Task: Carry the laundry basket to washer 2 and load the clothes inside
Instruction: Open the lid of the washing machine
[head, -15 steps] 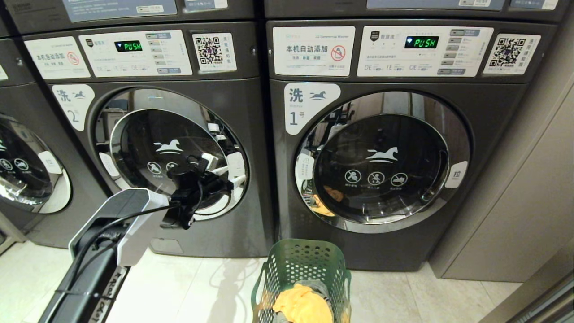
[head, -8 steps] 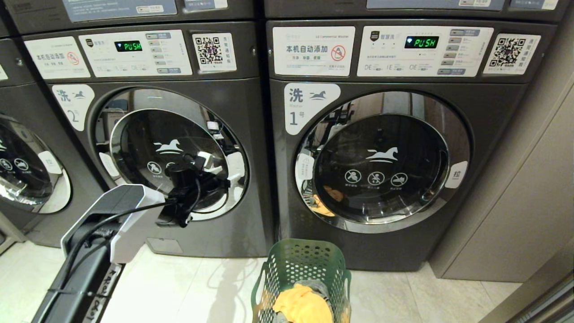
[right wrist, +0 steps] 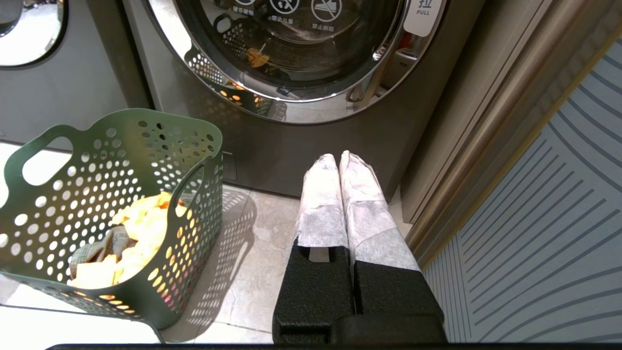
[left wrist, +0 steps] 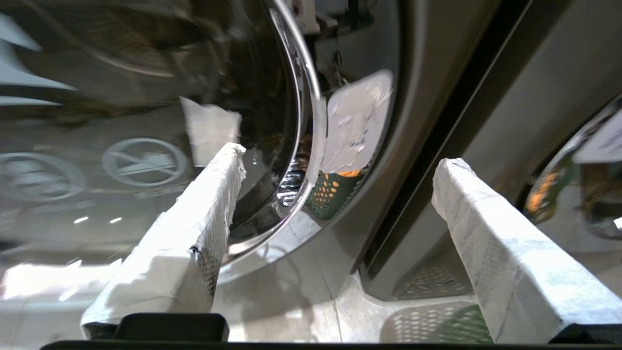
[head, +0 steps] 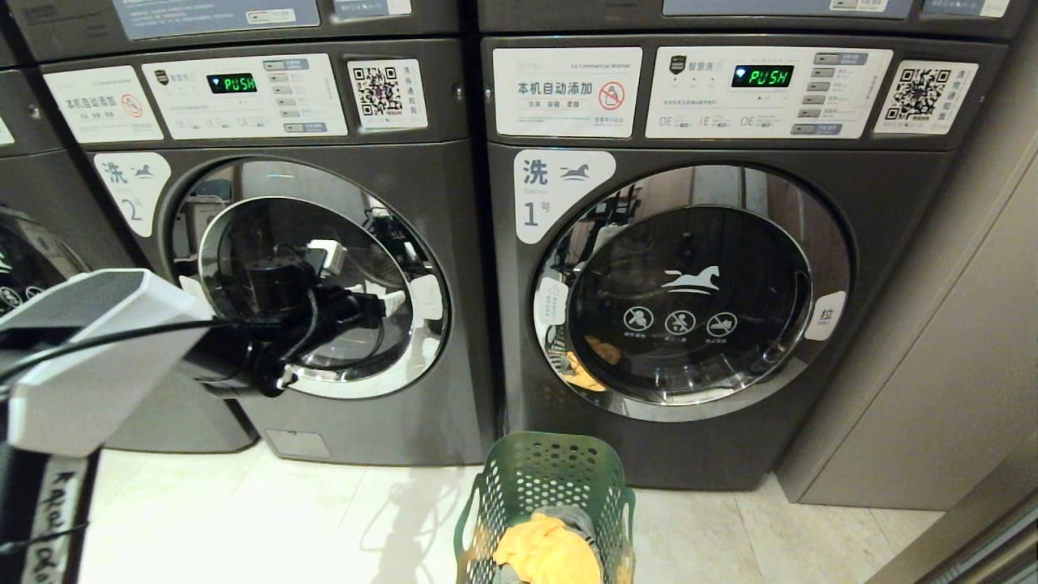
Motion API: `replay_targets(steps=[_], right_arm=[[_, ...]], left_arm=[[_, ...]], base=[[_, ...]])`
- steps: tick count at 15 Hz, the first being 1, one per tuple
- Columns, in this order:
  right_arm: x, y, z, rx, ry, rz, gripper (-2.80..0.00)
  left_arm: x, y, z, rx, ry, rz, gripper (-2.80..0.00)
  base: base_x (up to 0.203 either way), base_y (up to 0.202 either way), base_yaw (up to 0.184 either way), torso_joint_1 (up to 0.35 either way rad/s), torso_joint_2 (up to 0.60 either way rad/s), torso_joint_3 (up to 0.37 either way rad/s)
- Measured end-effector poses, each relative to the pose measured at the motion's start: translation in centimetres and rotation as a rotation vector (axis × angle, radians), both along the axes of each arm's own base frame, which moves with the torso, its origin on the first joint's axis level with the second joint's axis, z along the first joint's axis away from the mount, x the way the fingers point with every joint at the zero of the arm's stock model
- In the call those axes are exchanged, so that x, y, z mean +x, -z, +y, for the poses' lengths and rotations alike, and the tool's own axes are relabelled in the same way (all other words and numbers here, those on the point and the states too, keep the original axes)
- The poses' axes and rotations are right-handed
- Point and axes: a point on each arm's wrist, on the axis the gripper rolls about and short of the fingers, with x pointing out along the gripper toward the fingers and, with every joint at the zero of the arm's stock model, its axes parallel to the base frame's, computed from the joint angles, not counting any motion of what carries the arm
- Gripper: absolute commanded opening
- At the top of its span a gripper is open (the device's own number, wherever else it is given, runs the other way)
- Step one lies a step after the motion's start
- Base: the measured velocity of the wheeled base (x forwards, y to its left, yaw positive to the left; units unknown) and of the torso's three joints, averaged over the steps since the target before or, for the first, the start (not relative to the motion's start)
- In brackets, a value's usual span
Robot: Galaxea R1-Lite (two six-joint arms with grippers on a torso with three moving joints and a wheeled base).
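Before washer 2 (head: 324, 268), left gripper (left wrist: 335, 165) jaws wide, empty, right gripper (right wrist: 339, 163) jaws closed.

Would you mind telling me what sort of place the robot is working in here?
Most likely a self-service laundromat: numbered front-load machines, washer 2 beside washer 1, payment QR codes, and the laundry basket on the floor.

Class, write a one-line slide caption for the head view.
Left pincer, open, reaches toward washer 2's closed door; the laundry basket of clothes sits before washer 1.
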Motion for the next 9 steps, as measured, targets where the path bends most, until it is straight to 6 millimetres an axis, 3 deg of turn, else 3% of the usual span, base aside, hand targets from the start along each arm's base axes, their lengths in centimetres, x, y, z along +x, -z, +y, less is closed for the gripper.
replay_targets(steps=[3, 6, 9], right_arm=[[0.0, 0.0, 0.0, 0.0, 0.0, 0.0, -2.8], [0.0, 0.0, 0.0, 0.0, 0.0, 0.0, -2.8], [0.0, 0.0, 0.0, 0.0, 0.0, 0.0, -2.8]], left_arm=[[-6.9, -7.0, 0.7, -0.003, -0.118, 0.009, 0.0], [-15.9, -13.0, 1.5, 0.007, -0.216, 0.054, 0.0], [-25.5, -15.0, 2.6, 0.032, -0.277, 0.226, 0.0]], base=[[0.0, 0.0, 0.0, 0.0, 0.0, 0.0], [0.0, 0.0, 0.0, 0.0, 0.0, 0.0], [0.0, 0.0, 0.0, 0.0, 0.0, 0.0]])
